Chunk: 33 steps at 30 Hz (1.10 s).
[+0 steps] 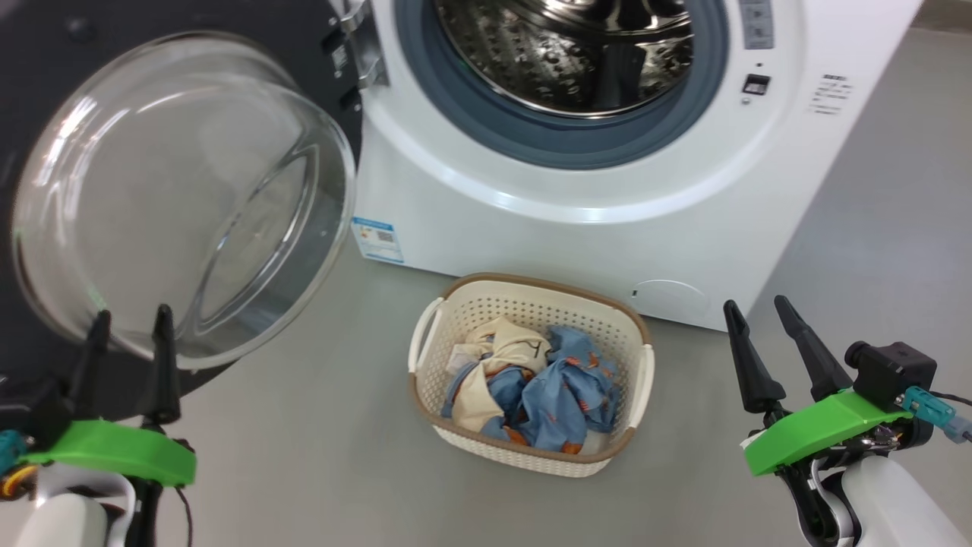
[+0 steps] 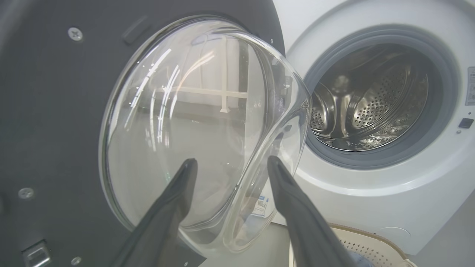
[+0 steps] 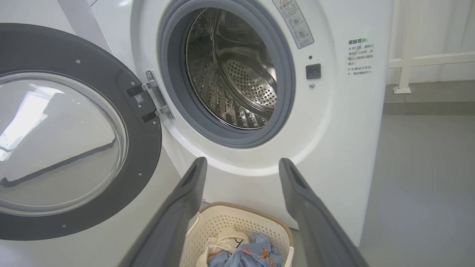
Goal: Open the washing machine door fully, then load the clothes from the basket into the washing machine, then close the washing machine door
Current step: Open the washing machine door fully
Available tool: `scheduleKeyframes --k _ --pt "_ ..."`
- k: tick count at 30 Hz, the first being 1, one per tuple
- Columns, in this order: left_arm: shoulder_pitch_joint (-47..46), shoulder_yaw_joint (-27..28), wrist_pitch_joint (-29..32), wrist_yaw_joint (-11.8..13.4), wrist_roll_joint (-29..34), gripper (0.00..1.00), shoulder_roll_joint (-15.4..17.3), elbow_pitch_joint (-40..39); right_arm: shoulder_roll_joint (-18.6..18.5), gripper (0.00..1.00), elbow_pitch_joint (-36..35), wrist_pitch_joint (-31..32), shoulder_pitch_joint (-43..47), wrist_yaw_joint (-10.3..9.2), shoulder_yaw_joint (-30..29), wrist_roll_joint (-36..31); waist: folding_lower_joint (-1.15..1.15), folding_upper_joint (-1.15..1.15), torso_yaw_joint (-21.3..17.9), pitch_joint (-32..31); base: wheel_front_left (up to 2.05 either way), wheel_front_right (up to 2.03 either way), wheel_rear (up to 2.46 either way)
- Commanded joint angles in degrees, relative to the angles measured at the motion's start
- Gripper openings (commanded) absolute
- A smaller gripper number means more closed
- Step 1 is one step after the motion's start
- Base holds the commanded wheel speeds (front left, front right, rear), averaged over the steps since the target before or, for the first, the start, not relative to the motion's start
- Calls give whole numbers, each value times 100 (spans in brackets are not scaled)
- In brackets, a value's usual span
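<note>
The washing machine door (image 1: 182, 197) is standing wide open, swung out to the left of the washing machine (image 1: 577, 228). In the head view the frame is cutting off its dark rim at the top and left. The bulging glass window is facing the camera, and the floor (image 1: 304, 425) is showing through it. The frame is also cropping the upper part of the steel drum (image 1: 566, 53). Glare on the perforated metal is making its depths hard to read.

The basket (image 1: 531, 282) is sitting on the floor just in front of the machine, below the opening. The clothes (image 1: 531, 380) are lying inside it as a crumpled blue and cream bundle, and the near wall is hiding their underside.

The left gripper (image 1: 130, 311) is hovering before the lower edge of the glass with its fingers spread and nothing between them. The right gripper (image 1: 756, 301) is hanging to the right of the basket, well apart from it, likewise spread wide and gripping nothing.
</note>
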Motion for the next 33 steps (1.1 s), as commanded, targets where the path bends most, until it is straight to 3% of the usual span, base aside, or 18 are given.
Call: scheduleKeyframes --k 1,21,33 --pt "-23 165 12 44 -3 100 169 -236 -24 100 -157 -70 59 33 133 -16 1 0 -239 -155 0 0 0" --pt "747 -47 -23 340 -51 100 -283 -1151 -178 100 -314 -70 124 33 330 -116 1 0 -1741 -374 0 0 0" --pt "987 4 -98 400 -83 100 -423 -1185 -221 100 -360 -70 82 33 318 -112 1 0 -2289 -389 0 0 0"
